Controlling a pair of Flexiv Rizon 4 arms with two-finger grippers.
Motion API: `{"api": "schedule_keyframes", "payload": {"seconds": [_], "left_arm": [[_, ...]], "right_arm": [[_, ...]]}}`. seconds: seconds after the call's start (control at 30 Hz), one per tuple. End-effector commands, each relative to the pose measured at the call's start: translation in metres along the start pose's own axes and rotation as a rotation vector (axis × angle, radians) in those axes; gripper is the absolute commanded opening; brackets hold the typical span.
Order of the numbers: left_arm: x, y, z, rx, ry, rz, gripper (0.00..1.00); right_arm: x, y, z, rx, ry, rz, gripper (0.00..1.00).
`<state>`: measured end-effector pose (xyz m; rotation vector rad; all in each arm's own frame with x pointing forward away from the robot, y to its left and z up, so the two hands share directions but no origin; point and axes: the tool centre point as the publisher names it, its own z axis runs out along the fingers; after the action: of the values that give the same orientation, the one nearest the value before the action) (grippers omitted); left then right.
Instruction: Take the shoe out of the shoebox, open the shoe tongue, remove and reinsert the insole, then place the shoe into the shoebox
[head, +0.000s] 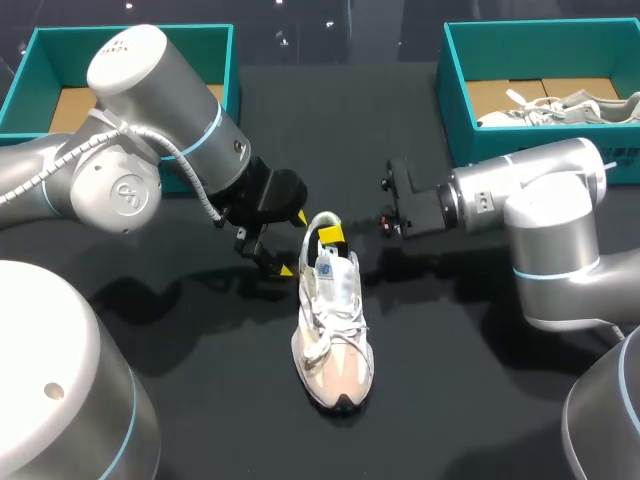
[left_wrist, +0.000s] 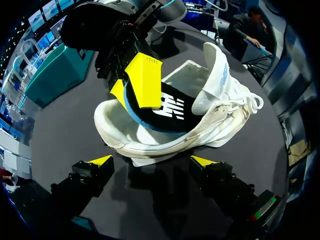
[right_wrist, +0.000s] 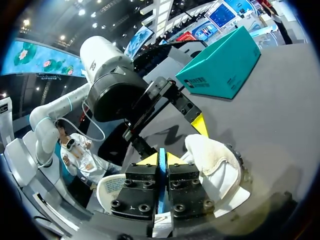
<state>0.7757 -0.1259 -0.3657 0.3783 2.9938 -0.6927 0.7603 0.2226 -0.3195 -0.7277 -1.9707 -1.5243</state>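
Left tool (head: 293, 243) and right tool (head: 330, 240) crowd the shoe's (head: 335, 335) heel; toe side free.

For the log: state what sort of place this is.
Probably a robot demo stand in an exhibition hall: the left arm and right arm meet over a black table with a white sneaker, a teal shoebox at one far corner and a second shoebox at the other.

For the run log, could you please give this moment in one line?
shoe: on table | right gripper: shut on insole, in shoe | left gripper: open, beside shoe

Head overhead, wrists close, sharing shoe (head: 333, 325)
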Motion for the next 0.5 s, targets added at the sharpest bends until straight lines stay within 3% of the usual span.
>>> {"api": "schedule_keyframes", "payload": {"seconds": [0.03, 0.33, 0.5], "left_arm": [[0.0, 0.0, 0.001, 0.0, 0.001, 0.001, 1.0], [0.0, 0.0, 0.001, 0.0, 0.001, 0.001, 1.0], [0.0, 0.0, 0.001, 0.0, 0.001, 0.001, 1.0]], "right_arm": [[-0.007, -0.003, 0.005, 0.013, 0.012, 0.019, 0.0], [-0.004, -0.024, 0.01, 0.031, 0.015, 0.103, 0.0], [0.004, -0.021, 0.007, 0.026, -0.004, 0.088, 0.0]]}}
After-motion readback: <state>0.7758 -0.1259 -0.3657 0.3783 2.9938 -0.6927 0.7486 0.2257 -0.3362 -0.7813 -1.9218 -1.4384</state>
